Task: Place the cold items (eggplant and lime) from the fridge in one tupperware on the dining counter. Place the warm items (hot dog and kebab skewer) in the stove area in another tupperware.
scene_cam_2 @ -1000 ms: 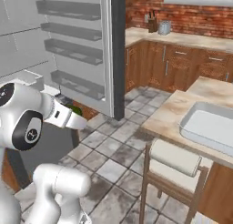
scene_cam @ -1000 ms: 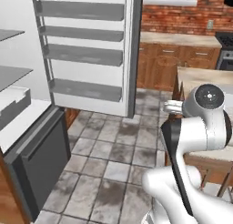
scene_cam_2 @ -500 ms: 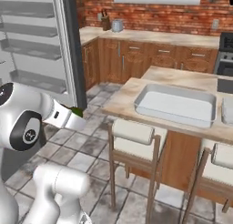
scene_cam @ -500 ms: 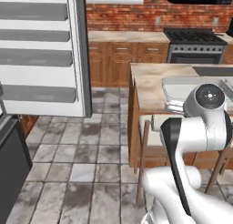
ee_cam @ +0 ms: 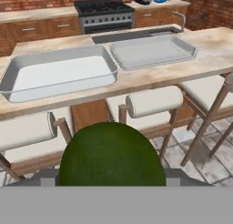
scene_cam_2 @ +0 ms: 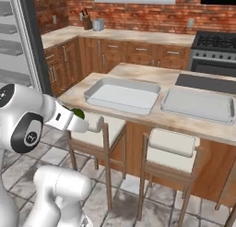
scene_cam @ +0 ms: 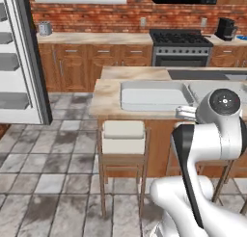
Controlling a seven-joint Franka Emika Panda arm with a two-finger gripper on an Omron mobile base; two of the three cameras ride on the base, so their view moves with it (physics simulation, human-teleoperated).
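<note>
My gripper is shut on the lime, a round dark green fruit that bulges up at the bottom of the hand view and hides the fingertips. I hold it at stool height, short of the dining counter. Two shallow grey tupperware trays lie side by side on that counter. The left tupperware holds nothing, and the same goes for the right one. The eggplant, hot dog and kebab skewer are out of view.
Cushioned wooden stools stand against the counter's near side, between me and the trays. A sink is set into the counter behind the trays. The stove stands at the back wall. The open fridge door is at far left.
Both base views have swung from the open fridge round to the dining counter, so the camera moved. The lime stays in the gripper, and the arm's pose is unchanged.
</note>
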